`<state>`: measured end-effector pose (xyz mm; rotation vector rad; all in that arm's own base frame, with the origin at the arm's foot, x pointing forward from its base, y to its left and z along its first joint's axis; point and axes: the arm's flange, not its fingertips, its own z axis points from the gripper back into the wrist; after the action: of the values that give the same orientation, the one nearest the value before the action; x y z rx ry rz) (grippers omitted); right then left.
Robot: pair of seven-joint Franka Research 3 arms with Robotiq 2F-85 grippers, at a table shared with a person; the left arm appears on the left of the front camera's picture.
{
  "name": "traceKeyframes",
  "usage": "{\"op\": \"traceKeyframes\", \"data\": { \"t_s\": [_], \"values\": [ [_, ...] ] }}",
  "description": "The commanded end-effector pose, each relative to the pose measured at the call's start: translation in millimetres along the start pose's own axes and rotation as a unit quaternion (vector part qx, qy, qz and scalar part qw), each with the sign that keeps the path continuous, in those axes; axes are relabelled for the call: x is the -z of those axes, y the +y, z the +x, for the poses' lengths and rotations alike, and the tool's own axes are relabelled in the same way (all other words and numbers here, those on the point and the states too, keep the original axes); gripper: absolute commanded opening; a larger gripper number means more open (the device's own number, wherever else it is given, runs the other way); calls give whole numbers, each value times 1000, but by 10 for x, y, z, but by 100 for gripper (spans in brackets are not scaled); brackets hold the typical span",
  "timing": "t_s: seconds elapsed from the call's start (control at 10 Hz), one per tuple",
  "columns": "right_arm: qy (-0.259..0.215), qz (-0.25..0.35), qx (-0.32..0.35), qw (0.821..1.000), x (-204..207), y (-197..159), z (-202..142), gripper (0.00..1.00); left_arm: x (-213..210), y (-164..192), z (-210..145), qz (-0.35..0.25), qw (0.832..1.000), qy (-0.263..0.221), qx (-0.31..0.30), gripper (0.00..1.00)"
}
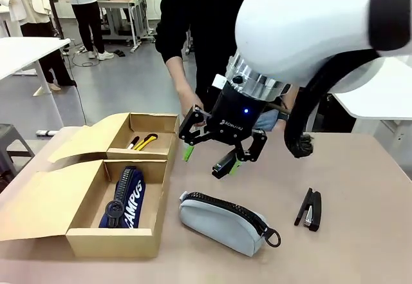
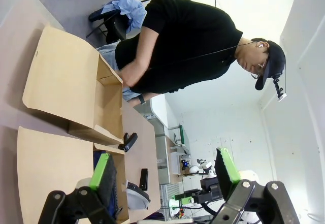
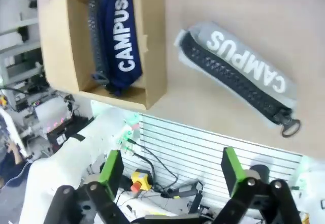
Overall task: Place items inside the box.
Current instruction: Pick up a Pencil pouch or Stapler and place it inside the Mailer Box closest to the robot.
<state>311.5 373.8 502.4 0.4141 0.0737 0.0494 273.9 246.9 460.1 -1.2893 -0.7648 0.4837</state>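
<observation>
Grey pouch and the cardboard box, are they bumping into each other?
Apart. The right wrist view shows a strip of bare table between the grey pouch and the box wall.

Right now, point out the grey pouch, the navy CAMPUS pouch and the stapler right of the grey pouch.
grey pouch [image 1: 222, 225], front view, fabric side below the zip.
navy CAMPUS pouch [image 1: 134, 205], front view, white lettering.
stapler [image 1: 309, 209], front view, mid body.

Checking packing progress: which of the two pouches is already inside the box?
The navy CAMPUS pouch, lying in the larger compartment; the grey pouch lies on the table.
</observation>
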Motion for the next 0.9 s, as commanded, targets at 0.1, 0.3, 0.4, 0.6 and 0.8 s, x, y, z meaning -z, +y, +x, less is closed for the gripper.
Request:
{"op": "traceKeyframes", "data": {
  "t_s": [0.1, 0.3, 0.4, 0.6, 0.8],
  "values": [
    [-36, 59, -7, 998, -392, -143, 42, 100, 15, -6, 6, -13, 1000, -6, 11, 100],
    [-75, 174, -14, 982, -1381, -620, -92, 100, 15, -6, 6, -13, 1000, -6, 11, 100],
    [-125, 279, -7, 952, -1981, -952, -291, 100, 15, -6, 6, -13, 1000, -6, 11, 100],
    [-202, 350, 57, 913, -2570, -1715, -657, 100, 15, -6, 6, -13, 1000, -6, 11, 100],
    [-252, 335, 122, 900, -2753, -2574, -830, 100, 15, -6, 6, -13, 1000, -6, 11, 100]
  ]
}}
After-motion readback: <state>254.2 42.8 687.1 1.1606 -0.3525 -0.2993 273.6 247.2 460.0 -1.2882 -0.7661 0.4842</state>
